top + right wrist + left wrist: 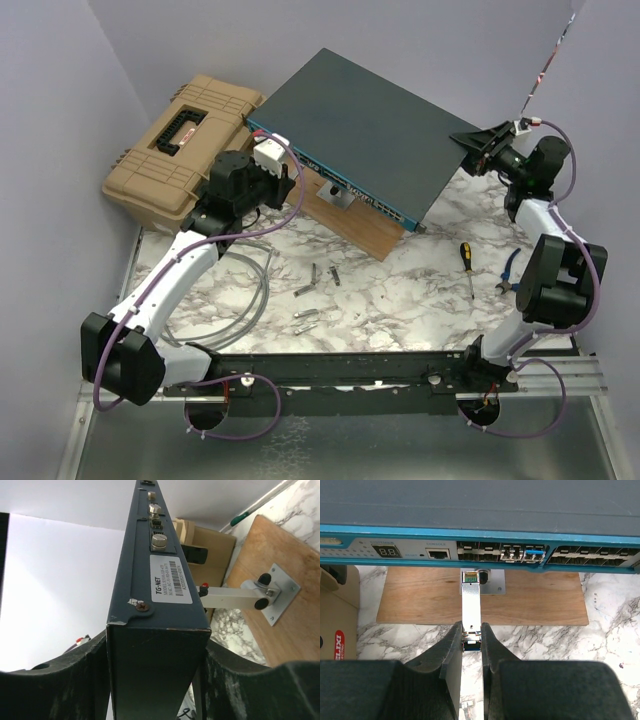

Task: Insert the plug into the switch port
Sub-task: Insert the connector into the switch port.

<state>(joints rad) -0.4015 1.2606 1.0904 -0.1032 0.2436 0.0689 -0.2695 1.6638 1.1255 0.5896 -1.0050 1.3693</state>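
On the white marble-patterned table (400, 300), near the arm bases, lie a yellow-handled screwdriver (467, 268) and blue-handled pliers (510, 272). Farther in, the left gripper (471, 635) has its black fingers clamped on the rear end of a slim silver metal plug (471, 600). The plug's tip sits just below the blue socket face of the switch (480, 505), a large flat dark grey-teal metal box propped tilted above a brown wooden board (420, 597). The right gripper (157, 655) straddles the switch's right-hand corner, one finger close against each flat side; whether they press it cannot be told. Beyond sits a tan plastic toolbox (180, 140).
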